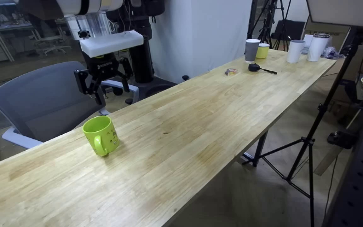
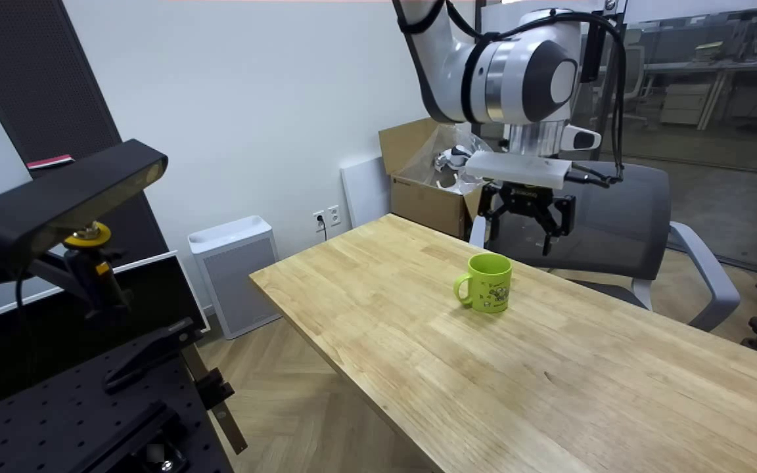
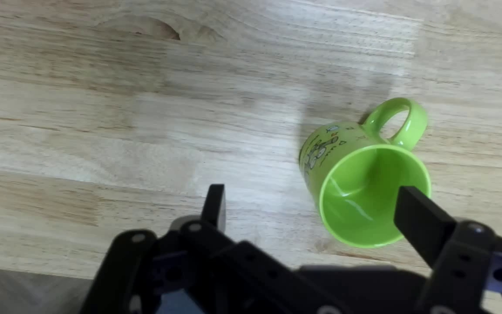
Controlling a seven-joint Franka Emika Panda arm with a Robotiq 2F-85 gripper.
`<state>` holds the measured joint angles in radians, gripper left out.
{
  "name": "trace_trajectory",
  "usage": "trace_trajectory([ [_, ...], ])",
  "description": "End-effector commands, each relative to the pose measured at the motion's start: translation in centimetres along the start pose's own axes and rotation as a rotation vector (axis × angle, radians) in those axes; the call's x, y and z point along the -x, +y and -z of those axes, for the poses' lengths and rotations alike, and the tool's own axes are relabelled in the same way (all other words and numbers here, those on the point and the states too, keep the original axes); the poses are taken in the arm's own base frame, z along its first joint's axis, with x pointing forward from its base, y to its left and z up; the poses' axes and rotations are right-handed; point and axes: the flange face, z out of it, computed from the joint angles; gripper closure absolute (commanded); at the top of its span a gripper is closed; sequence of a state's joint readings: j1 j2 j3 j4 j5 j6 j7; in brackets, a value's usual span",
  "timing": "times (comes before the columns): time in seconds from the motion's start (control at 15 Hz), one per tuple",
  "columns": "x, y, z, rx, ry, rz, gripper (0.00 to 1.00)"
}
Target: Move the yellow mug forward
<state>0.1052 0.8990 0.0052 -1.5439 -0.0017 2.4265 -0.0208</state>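
The yellow mug [image 1: 107,134] is lime-yellow with a small printed drawing and a loop handle. It stands upright on the wooden table near the chair-side edge, in both exterior views [image 2: 489,286]. The wrist view shows its open mouth [image 3: 364,205], with the handle at the upper right. My gripper [image 1: 107,86] is open and empty. It hangs above the mug's height, over the chair side of the table [image 2: 524,226], apart from the mug. In the wrist view the jaws [image 3: 312,194] stand wide apart; the right finger overlaps the mug's rim in the picture, the left is over bare wood.
At the table's [image 1: 184,126] far end stand a grey cup [image 1: 251,51], another yellow cup [image 1: 262,52], a white mug [image 1: 295,52] and a white tumbler [image 1: 317,49]. A black object with a strap [image 1: 254,67] and a small packet [image 1: 231,71] lie nearer. A chair [image 2: 621,223] stands against the edge.
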Motion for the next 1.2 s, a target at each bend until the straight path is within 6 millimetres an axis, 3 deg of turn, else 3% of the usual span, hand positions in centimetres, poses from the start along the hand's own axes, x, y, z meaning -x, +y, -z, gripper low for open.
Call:
trace_trajectory([
  [0.0,-0.5,-0.3,-0.9,-0.007,-0.007,-0.022,0.00],
  [0.47,-0.4,-0.8,-3.6,-0.010,-0.045,-0.029,0.00],
  [1.13,-2.3,-1.8,-6.4,0.000,-0.021,-0.046,0.00],
])
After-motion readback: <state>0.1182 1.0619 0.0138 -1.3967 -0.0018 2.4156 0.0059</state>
